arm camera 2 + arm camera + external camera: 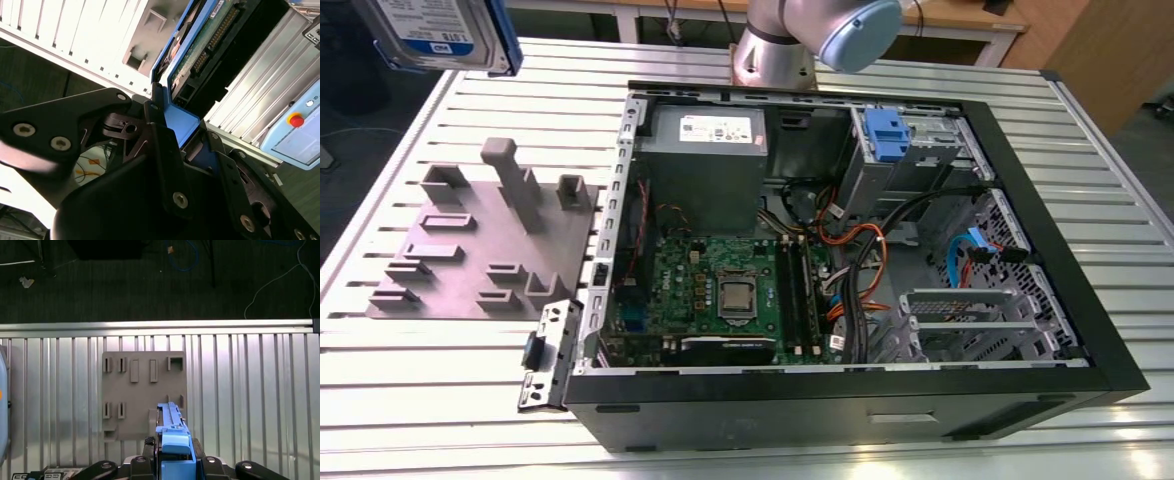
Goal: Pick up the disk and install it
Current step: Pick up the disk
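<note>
Ribbed bare-metal table (427, 400), matt grey plastic fixture (467, 250), disk (440, 35) with glossy label and smooth blue plastic frame

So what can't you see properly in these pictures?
1. Disk in the exterior view: cut off by the picture's top edge.
2. Disk's lower end in the second wrist view: hidden behind the black fingers clamping it.
3. Disk's label in the first wrist view: the disk faces edge-on.

A disk (440, 35) with a white-and-blue label is seen raised at the upper left of the frame, cut off by its edge. A grey fixture plate (454, 240) is laid on the slatted metal table (427, 380) at left, beside an opened computer case (854, 410), in which a motherboard (720, 290) and a power supply (704, 135) are exposed.
</note>
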`<state>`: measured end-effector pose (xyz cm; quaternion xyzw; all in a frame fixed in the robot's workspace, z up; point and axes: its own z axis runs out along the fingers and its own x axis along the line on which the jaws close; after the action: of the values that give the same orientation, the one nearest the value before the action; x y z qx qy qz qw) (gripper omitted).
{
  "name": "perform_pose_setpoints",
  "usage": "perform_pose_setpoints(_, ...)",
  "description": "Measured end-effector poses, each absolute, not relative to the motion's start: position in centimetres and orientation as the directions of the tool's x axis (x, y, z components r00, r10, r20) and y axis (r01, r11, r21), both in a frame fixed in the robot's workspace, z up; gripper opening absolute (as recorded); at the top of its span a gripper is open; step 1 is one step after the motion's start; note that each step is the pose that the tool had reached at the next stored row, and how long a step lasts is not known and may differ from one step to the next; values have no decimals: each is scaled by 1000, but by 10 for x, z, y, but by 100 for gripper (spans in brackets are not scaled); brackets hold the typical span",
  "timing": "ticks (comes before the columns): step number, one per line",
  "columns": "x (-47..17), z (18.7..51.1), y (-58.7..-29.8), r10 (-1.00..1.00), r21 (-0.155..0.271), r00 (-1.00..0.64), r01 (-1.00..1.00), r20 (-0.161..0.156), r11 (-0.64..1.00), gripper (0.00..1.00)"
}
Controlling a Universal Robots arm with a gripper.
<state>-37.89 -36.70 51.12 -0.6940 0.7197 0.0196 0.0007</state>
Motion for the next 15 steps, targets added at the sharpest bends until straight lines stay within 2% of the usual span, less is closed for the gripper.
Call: perform_pose_setpoints(15, -376, 511, -370, -999, 27, -37, -999, -28, 36, 36)
